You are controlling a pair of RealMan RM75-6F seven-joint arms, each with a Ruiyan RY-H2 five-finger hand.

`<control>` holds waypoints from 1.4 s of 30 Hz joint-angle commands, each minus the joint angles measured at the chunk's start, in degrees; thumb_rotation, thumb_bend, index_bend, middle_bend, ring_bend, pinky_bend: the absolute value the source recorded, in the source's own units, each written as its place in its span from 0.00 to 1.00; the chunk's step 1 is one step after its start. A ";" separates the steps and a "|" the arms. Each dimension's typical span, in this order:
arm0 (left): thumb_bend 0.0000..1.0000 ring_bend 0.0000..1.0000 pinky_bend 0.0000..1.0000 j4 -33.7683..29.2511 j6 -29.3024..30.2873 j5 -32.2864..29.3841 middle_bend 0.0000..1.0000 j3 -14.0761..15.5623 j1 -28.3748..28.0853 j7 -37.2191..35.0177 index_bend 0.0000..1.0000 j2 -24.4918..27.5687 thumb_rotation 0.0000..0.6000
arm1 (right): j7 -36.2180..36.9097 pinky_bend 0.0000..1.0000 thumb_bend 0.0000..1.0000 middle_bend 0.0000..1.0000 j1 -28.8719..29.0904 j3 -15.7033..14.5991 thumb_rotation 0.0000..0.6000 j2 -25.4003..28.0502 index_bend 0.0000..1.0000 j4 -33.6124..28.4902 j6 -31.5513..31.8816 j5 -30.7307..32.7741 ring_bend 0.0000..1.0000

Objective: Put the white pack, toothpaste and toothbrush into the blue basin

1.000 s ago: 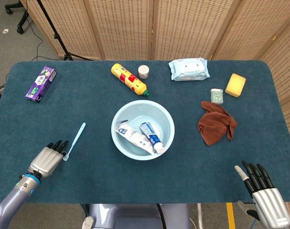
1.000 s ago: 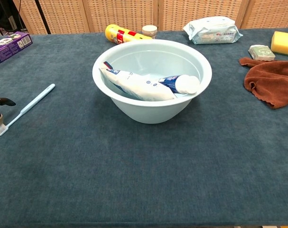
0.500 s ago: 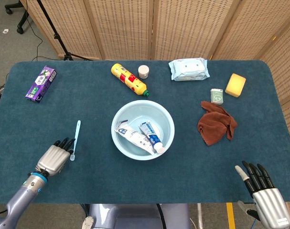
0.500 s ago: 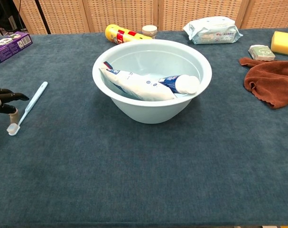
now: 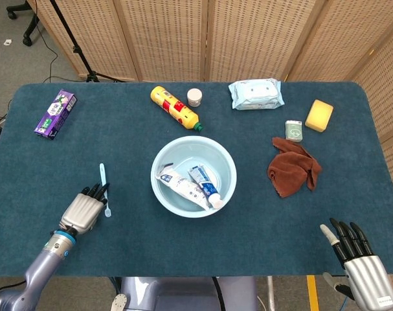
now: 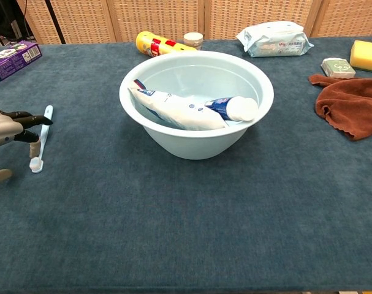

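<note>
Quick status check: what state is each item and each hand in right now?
blue basin: upright, holds two items
white pack: in basin
toothpaste: in basin, capped
toothbrush: flat on table, beside left hand's fingers
left hand: on table, holding nothing
right hand: open, idle

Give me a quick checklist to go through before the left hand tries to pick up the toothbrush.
1. Toothbrush lies flat on the table, outside the blue basin: ok.
2. Left hand touching the toothbrush: ok.
3. Firm hold on it: not yet.
4. Room in the basin beside the toothpaste and white pack: ok.
5. Path from toothbrush to basin clear: ok.
6. Right hand far from the basin: ok.
</note>
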 commanded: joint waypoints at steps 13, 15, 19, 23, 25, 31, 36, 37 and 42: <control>0.38 0.06 0.22 0.75 4.92 -1.41 0.00 -2.94 -0.35 0.27 0.29 -3.89 1.00 | 0.16 0.00 0.10 0.00 0.06 -0.03 1.00 0.01 0.06 0.14 -0.14 0.02 0.00; 0.38 0.06 0.22 0.68 5.11 -1.48 0.00 -3.02 -0.36 0.28 0.29 -3.93 1.00 | 0.12 0.00 0.10 0.00 0.06 -0.03 1.00 0.01 0.06 0.13 -0.15 -0.02 0.00; 0.38 0.06 0.22 0.56 5.35 -1.98 0.00 -3.19 -0.48 0.49 0.29 -4.06 1.00 | 0.07 0.00 0.10 0.00 0.02 -0.06 1.00 0.00 0.06 0.14 -0.08 -0.11 0.00; 0.38 0.06 0.22 -0.34 6.02 -1.85 0.00 -3.79 -0.39 -0.60 0.29 -3.71 1.00 | 0.17 0.00 0.10 0.00 0.04 -0.03 1.00 0.01 0.06 0.20 -0.15 0.03 0.00; 0.38 0.06 0.22 -1.13 6.37 -1.23 0.00 -4.09 -0.25 -1.73 0.29 -3.13 1.00 | 0.22 0.00 0.10 0.00 0.08 -0.02 1.00 0.00 0.06 0.25 -0.21 0.08 0.00; 0.36 0.05 0.22 -3.28 5.98 -0.01 0.00 -6.10 -1.00 -5.26 0.29 0.53 1.00 | -0.11 0.00 0.10 0.00 0.07 -0.10 1.00 -0.13 0.06 0.27 -0.35 -0.05 0.00; 0.36 0.04 0.22 -4.14 4.67 -2.38 0.00 -7.71 -2.40 -5.13 0.29 1.82 1.00 | -0.35 0.00 0.10 0.00 0.05 -0.14 1.00 -0.20 0.06 0.22 -0.41 -0.15 0.00; 0.36 0.04 0.22 -4.17 4.21 -3.16 0.00 -8.00 -2.87 -4.73 0.29 1.98 1.00 | -0.37 0.00 0.10 0.00 0.05 -0.15 1.00 -0.20 0.06 0.21 -0.41 -0.17 0.00; 0.36 0.04 0.22 -2.33 2.54 -7.23 0.00 -8.97 -5.57 -1.84 0.29 -0.08 1.00 | -0.03 0.00 0.10 0.00 0.03 -0.02 1.00 -0.09 0.06 0.26 -0.23 0.11 0.00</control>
